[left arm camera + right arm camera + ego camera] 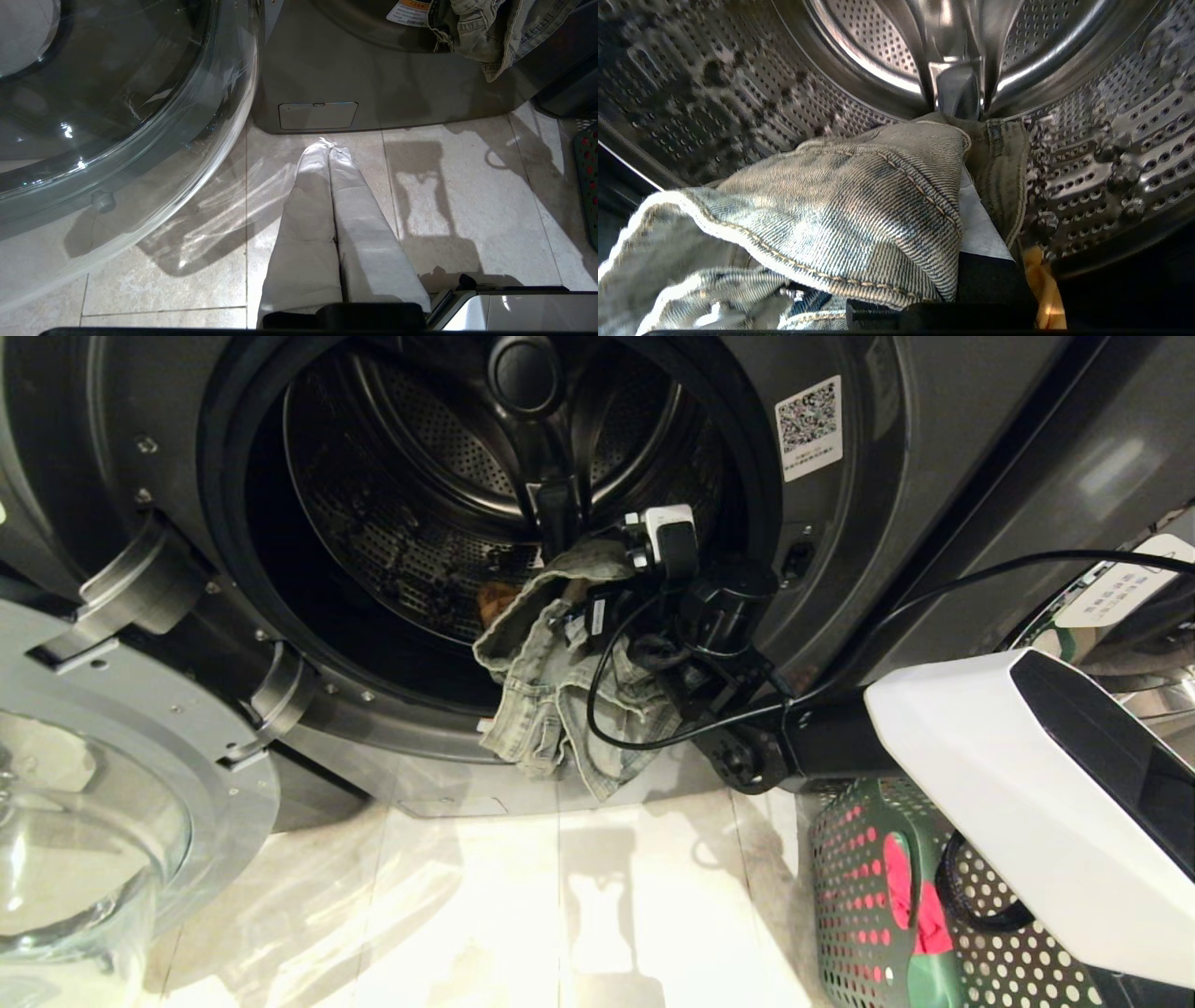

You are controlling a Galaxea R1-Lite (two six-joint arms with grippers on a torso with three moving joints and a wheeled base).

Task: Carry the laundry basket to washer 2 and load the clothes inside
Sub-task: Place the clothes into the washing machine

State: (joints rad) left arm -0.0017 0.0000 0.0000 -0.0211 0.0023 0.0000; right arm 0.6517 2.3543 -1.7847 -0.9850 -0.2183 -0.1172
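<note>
The dark grey washer stands before me with its drum open. My right gripper reaches in over the door rim, shut on the faded denim piece. The denim drapes over the rim and hangs down the front. In the right wrist view the denim covers the gripper, and one white finger shows beside it. A yellow garment lies low in the drum. The green laundry basket stands on the floor at the right, holding a pink-red garment. My left gripper hangs shut above the floor tiles.
The washer's round glass door is swung open at the left, close to the left gripper. A small service flap sits low on the washer front. Pale floor tiles lie between door and basket. A black cable runs along the right arm.
</note>
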